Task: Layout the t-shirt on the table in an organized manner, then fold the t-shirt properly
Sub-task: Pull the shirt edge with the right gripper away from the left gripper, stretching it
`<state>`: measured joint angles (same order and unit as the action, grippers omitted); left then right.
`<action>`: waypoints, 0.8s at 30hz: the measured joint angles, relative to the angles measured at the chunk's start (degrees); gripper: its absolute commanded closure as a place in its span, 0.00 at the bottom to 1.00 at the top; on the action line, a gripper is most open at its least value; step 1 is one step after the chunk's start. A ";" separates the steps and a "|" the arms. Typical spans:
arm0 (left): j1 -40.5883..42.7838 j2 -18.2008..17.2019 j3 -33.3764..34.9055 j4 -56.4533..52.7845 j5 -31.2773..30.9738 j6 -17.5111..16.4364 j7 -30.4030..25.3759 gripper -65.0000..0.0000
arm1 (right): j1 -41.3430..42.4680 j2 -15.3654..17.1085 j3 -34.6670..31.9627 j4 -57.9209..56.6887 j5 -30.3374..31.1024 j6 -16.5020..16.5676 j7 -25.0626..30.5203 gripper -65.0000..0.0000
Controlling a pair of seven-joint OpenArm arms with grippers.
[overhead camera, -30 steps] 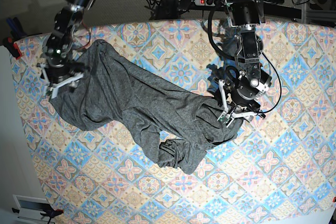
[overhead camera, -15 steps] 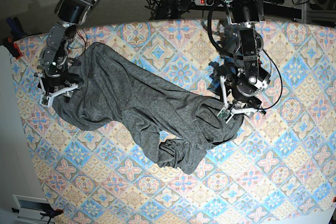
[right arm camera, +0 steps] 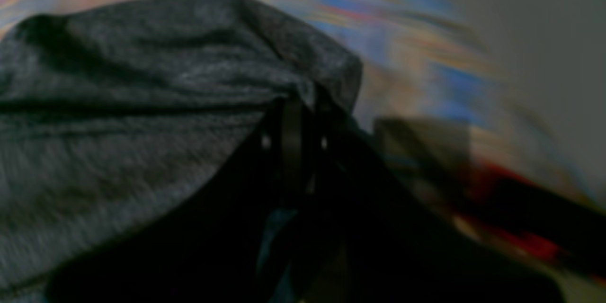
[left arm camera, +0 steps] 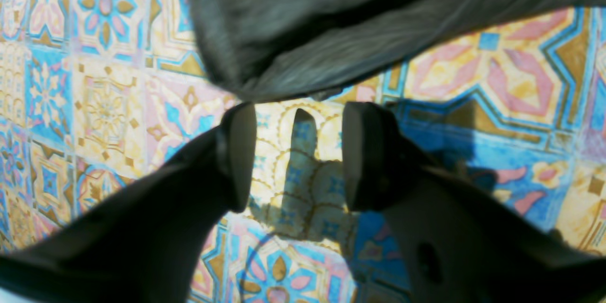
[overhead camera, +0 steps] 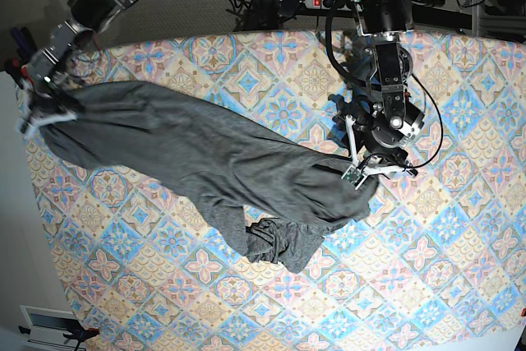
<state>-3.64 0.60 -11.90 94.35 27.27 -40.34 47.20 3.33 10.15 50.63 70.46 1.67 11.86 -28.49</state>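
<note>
Both end effectors sit at opposite ends of the t-shirt [overhead camera: 197,162]. Seen from the base view, the right end effector [overhead camera: 45,108] is at the far left edge of the bench [overhead camera: 460,228], and the right wrist view, though blurred, shows its two dark fingers pressed together with a ridge of grey knit [right arm camera: 142,104] pinched between them. The left end effector [overhead camera: 374,172] hovers over the right middle of the bench; in the left wrist view its fingers [left arm camera: 236,151] stand apart with patterned cloth visible in the gap between them, and the edge of the shirt [left arm camera: 331,23] lies just beyond the fingertips, not between them. Its shadow falls on the bench [left arm camera: 71,104] below. Outward from there, the shirt stretches in a long diagonal band from the far left corner toward the middle of the bench, fairly taut at the left end, with a bunched, wrinkled lump at its near end, left of and nearer than the left end effector. Pastel tile-patterned cloth covers the bench all around the garment.
</note>
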 measured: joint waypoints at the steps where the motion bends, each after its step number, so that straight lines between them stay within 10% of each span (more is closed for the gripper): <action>1: -0.02 -0.04 0.02 0.00 -0.02 0.00 -0.02 0.64 | -0.22 0.04 0.81 0.96 -0.22 -0.55 -0.22 1.00; 24: -5.57 1.88 12.24 2.45 4.35 -0.22 -0.48 0.78 | -1.29 -0.35 -1.14 11.47 0.07 0.09 0.24 1.00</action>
<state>-9.21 2.48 0.34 96.79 31.62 -40.56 46.72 2.04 9.80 49.50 81.93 1.74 11.94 -28.25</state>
